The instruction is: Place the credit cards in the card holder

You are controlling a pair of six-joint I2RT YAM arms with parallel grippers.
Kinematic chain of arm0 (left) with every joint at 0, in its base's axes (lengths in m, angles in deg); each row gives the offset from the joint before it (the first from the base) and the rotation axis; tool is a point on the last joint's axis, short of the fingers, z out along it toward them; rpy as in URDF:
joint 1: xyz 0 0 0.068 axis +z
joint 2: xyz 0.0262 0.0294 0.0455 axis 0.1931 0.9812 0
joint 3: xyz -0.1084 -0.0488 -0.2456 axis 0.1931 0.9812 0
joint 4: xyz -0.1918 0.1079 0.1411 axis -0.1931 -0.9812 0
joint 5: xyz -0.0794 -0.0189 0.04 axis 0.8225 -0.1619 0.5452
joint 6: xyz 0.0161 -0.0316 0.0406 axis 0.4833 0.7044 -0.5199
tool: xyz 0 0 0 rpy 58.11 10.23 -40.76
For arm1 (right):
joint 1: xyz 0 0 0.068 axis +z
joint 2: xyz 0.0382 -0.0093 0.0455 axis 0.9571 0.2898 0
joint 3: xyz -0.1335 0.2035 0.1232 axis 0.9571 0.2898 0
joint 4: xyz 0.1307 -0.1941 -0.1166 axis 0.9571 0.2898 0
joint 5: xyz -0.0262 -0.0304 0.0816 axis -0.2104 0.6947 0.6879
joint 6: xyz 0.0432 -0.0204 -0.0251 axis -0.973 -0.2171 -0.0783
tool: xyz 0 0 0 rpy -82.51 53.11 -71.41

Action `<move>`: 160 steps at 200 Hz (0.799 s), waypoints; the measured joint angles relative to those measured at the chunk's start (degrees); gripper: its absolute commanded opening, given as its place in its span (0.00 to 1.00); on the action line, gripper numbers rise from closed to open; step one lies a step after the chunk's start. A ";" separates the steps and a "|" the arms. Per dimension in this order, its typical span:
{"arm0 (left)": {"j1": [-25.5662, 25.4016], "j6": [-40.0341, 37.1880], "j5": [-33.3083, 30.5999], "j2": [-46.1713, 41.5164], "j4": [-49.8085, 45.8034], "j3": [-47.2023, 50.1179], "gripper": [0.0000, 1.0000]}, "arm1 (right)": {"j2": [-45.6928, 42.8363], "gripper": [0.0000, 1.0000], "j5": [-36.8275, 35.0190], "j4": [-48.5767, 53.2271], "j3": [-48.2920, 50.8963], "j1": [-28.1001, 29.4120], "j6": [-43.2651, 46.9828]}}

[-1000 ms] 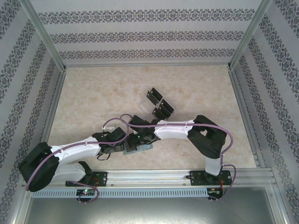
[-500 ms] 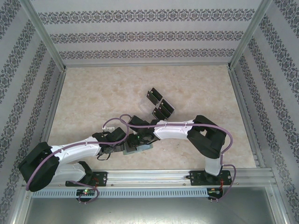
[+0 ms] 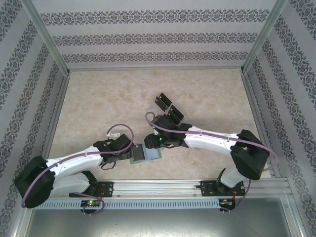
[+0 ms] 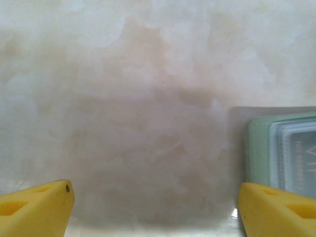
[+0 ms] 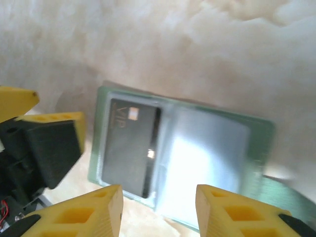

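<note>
Your 1st card (image 5: 129, 145) is in: it lies flat in the left pocket of the card holder (image 5: 182, 153), which sits opened out on the table (image 3: 98, 103) near the front edge, between your 2 arms. The holder's right pocket looks bare, though glare washes it out, so don't take that as certain. The right gripper (image 5: 158, 210) hangs just over the holder's far edge with its fingers part-way apart and nothing between them. The left gripper (image 4: 155, 210) sits low beside the holder's left end, spread wide and also empty, its right finger (image 4: 276, 210) close against the holder's edge without gripping it. So you are between cards: 1 placed, the next not yet fetched. The remaining credit cards (image 3: 169, 109) lie in a small dark cluster just beyond the holder, overlapping enough that I can't count them. I'd judge the next move is the right arm's: lift clear and go to that cluster. A flat card on a smooth top is awkward to pinch, so work an outer card by its edge, and let the left gripper steady the holder for the insert.
</note>
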 measured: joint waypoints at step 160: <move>0.04 -4.48 2.03 6.64 1.44 -6.84 0.91 | -6.27 0.41 -0.72 1.73 8.00 -3.23 0.94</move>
